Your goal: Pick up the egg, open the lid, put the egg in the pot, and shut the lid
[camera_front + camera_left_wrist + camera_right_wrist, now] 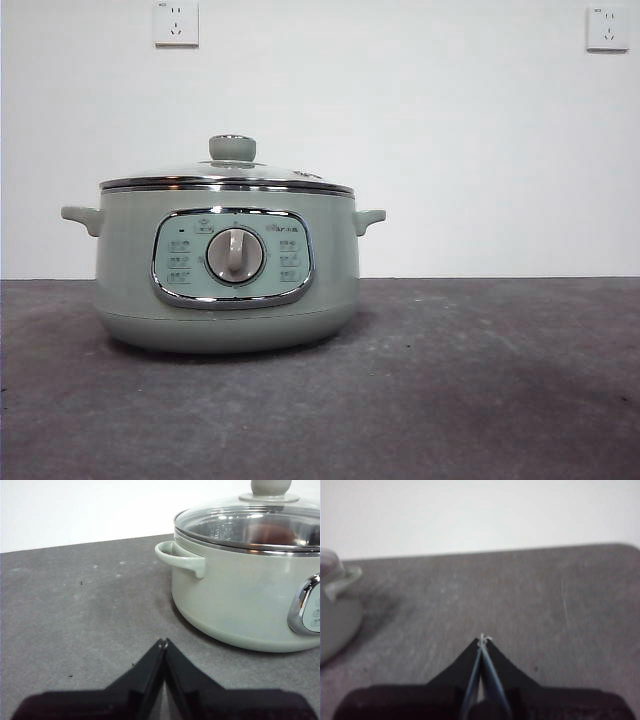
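Note:
The pale green pot (226, 300) stands on the grey table, left of centre in the front view, its dial panel facing the camera. The glass lid (228, 178) with its green knob sits shut on the pot. In the left wrist view the pot (240, 600) is close by, and a reddish-brown egg (270, 534) shows through the lid (250, 522), inside the pot. My left gripper (163, 642) is shut and empty over bare table beside the pot. My right gripper (482, 639) is shut and empty, with the pot's side handle (342, 582) off to one side.
The dark grey table (480, 380) stretches to the right of the pot. A white wall stands behind it with two sockets (176, 22) high up. Neither arm shows in the front view.

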